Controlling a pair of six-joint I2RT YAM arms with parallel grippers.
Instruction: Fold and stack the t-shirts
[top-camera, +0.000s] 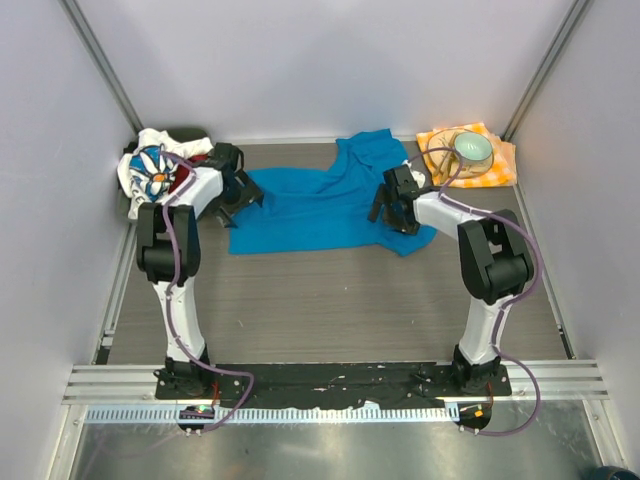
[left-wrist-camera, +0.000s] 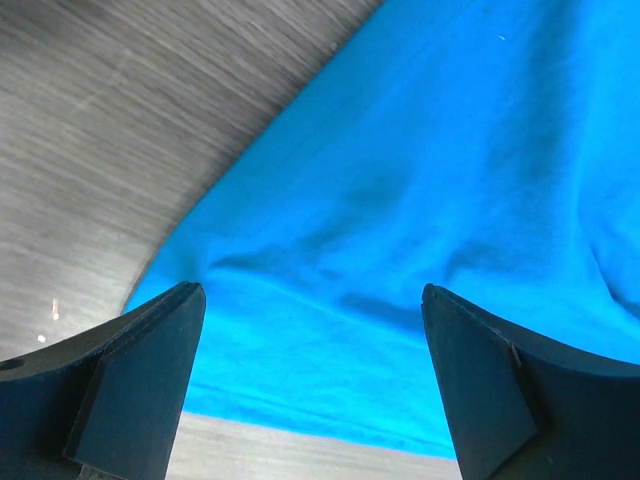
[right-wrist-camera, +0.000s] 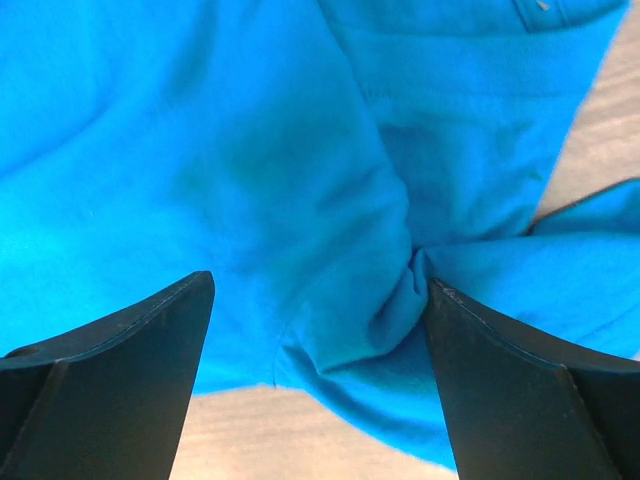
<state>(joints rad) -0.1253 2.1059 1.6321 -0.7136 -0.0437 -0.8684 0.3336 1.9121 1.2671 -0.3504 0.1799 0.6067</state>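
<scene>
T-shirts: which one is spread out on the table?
The plain blue t-shirt, lying open across the middle; the daisy-print t-shirt sits bunched up in the far left corner.

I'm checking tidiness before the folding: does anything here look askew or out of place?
The blue t-shirt lies rumpled and crooked in the middle, bunched beside the right claw. The daisy t-shirt sits crumpled in the far-left corner.

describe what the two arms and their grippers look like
The left arm and right arm each have white links, black joints and a loose purplish cable. The left gripper and right gripper have dark, wedge-shaped fingers.
</scene>
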